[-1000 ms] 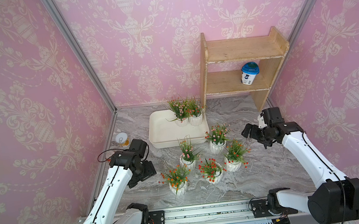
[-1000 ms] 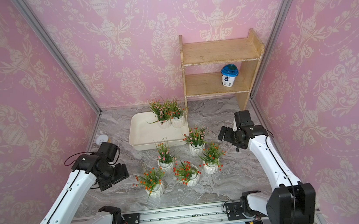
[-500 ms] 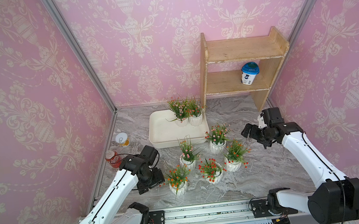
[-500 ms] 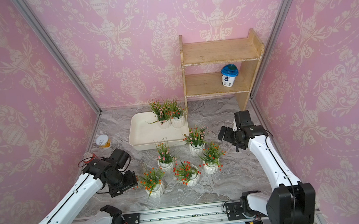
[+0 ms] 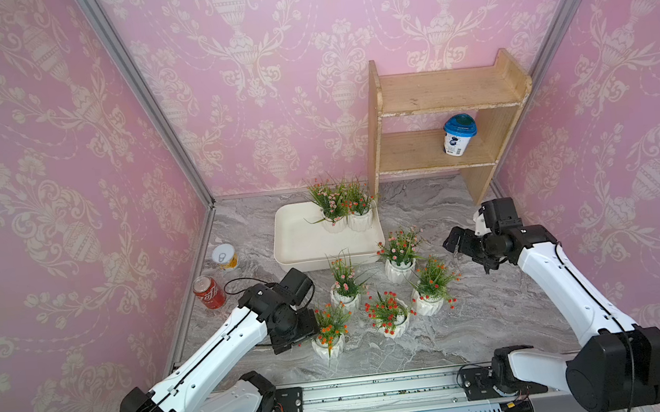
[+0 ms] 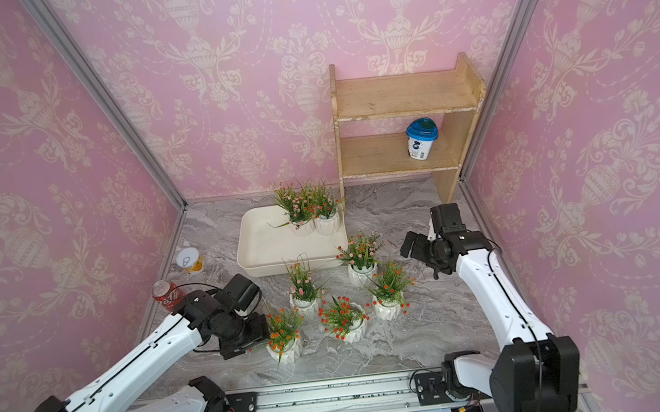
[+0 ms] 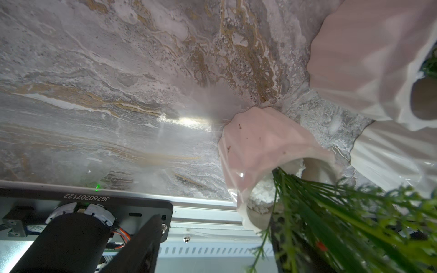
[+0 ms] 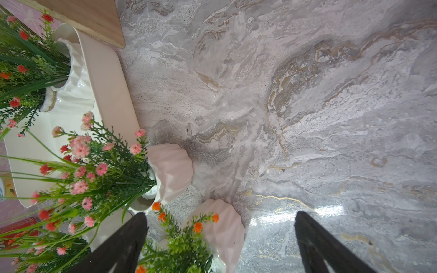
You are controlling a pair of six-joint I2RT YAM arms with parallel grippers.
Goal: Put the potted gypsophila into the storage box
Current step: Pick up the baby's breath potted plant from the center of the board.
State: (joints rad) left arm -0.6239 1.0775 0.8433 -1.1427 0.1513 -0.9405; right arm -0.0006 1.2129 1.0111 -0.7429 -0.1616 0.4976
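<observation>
Two potted gypsophila (image 5: 346, 213) stand in the far right corner of the cream storage box (image 5: 303, 243) (image 6: 266, 247). Several more stand on the marble in front of it. My left gripper (image 5: 312, 334) (image 6: 259, 336) is open beside the front-left orange-flowered pot (image 5: 328, 343) (image 7: 260, 146). That pot's rim reaches in between the wide jaws, touching no visible finger (image 7: 144, 245); sprigs hide the other finger. My right gripper (image 5: 454, 244) (image 8: 220, 219) hangs open, holding nothing, to the right of the pink-flowered pot (image 5: 399, 266) (image 8: 172, 170). An orange-flowered pot (image 8: 224, 229) lies below it.
A wooden two-tier shelf (image 5: 434, 100) stands at the back right with a blue-lidded cup (image 5: 458, 135) on its lower board. A red can (image 5: 210, 292) and a yellow can (image 5: 225, 256) stand near the left wall. A metal rail (image 5: 381, 389) runs along the front edge.
My left arm has swung from near the left wall, right and forward, up to the front-left pot, uncovering the red can. Its jaws have narrowed slightly. The right arm has not moved.
</observation>
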